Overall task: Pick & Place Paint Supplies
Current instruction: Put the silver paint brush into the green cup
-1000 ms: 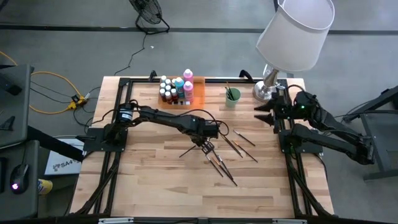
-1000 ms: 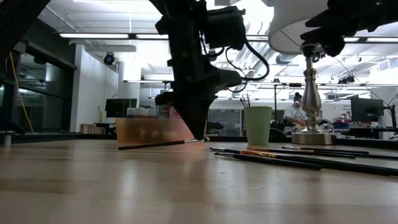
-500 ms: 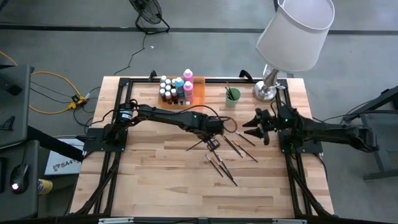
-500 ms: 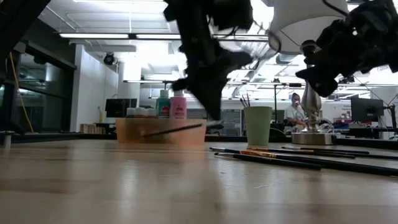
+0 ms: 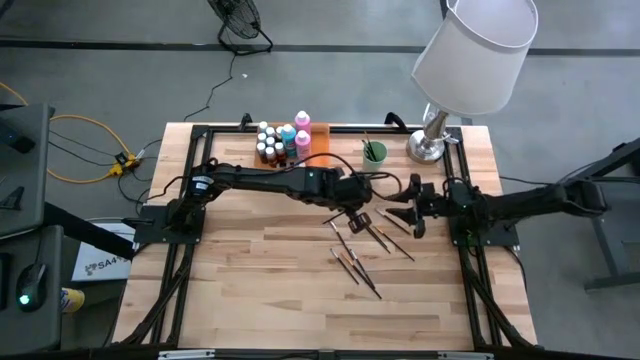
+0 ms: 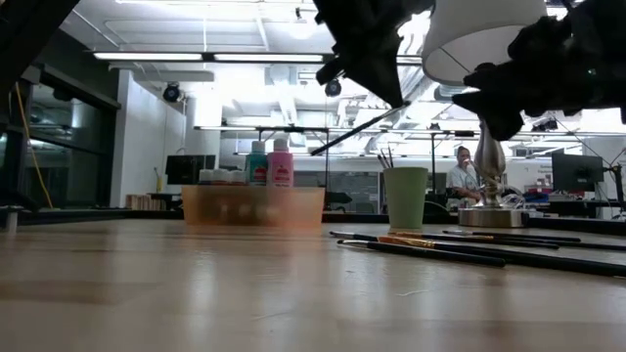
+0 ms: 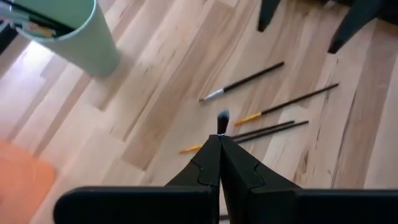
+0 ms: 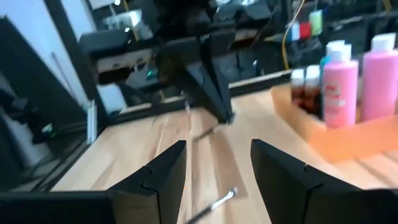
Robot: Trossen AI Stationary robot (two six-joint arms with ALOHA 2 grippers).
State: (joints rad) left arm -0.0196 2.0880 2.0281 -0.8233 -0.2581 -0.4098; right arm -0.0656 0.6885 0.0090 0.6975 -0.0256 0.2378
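Observation:
My left gripper [image 5: 355, 215] hangs above the table's middle, shut on a thin dark paintbrush [image 6: 352, 132] that is clear of the wood. Several more paintbrushes [image 5: 385, 232] lie flat on the table below and to its right, and more lie nearer the front [image 5: 355, 268]. My right gripper [image 5: 400, 212] stands open and level just right of them, with nothing between its fingers [image 8: 155, 177]. The white-capped paint bottles [image 5: 285, 140] stand in the orange tray [image 5: 320, 150] at the far edge. The pale green cup [image 5: 373, 153] beside it holds brushes. My left gripper pinches the paintbrush between its two shut fingers close to one end; the grey tip [image 7: 222, 117] sticks out just past the fingertips. The fingers slant down from the table's left. The brush is lifted clear and tilted, its long free end [image 6: 318, 152] sloping downward.
A table lamp with a white shade [image 5: 470, 50] stands at the far right corner on a metal base [image 5: 428, 148]. A black frame [image 5: 200, 135] runs round the table's edges. A person sits in the room behind [image 6: 458, 176].
My left gripper has risen with the paintbrush and drifted toward the table's right and far side, turning as it went. The brush has left the table and now hangs tilted. My right gripper has sunk and swung in toward the table's middle, staying open.

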